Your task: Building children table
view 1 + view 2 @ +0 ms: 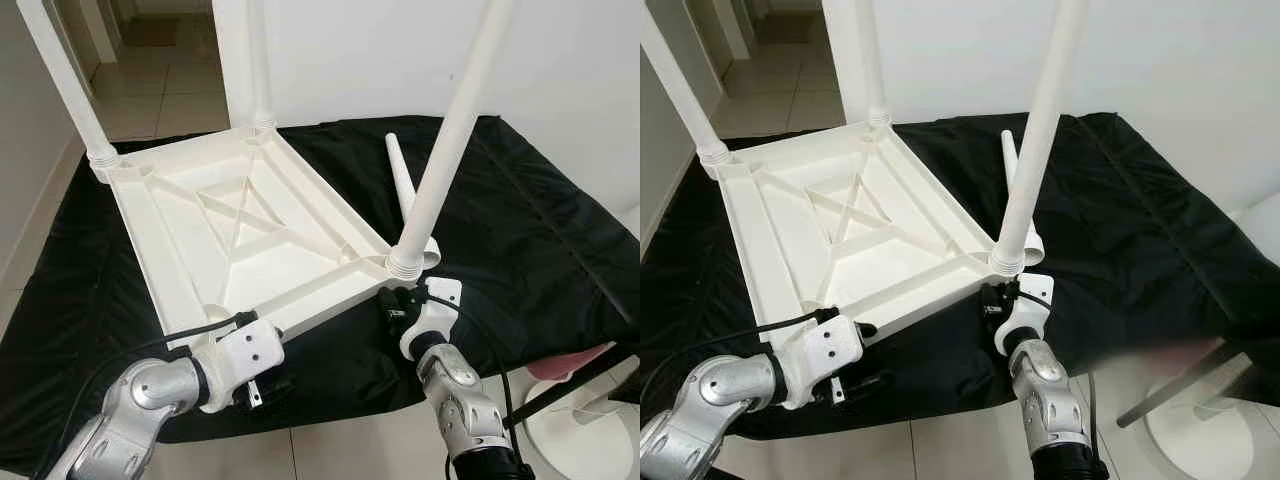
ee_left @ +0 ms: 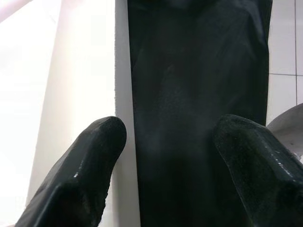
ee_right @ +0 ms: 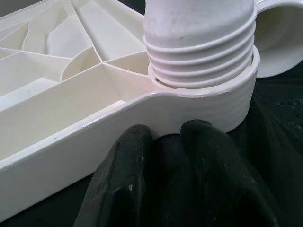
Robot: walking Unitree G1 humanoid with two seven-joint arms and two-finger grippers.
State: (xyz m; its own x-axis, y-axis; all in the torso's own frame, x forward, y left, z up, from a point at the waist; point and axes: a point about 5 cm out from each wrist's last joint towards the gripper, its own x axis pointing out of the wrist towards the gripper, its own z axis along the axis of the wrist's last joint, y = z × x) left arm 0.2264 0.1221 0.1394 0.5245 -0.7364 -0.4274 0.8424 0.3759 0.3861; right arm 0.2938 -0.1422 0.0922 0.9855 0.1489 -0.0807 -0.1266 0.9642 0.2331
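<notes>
In the left eye view, you had a white plastic tabletop (image 1: 240, 235) lying upside down on a black cloth (image 1: 520, 230), with three white legs (image 1: 455, 130) standing up from its corners and a fourth loose leg (image 1: 402, 180) lying on the cloth just beyond the near right corner. Your left gripper (image 1: 268, 385) sat at the near left corner, below the tabletop's edge. Your right gripper (image 1: 392, 305) was just under the near right corner socket. In the left wrist view, the left gripper's fingers (image 2: 80, 175) were spread apart, one over the white edge and one over the cloth, gripping nothing. In the right wrist view, the right gripper's fingers (image 3: 125, 175) were nearly together, tips touching the threaded corner socket (image 3: 208, 97), holding nothing.
</notes>
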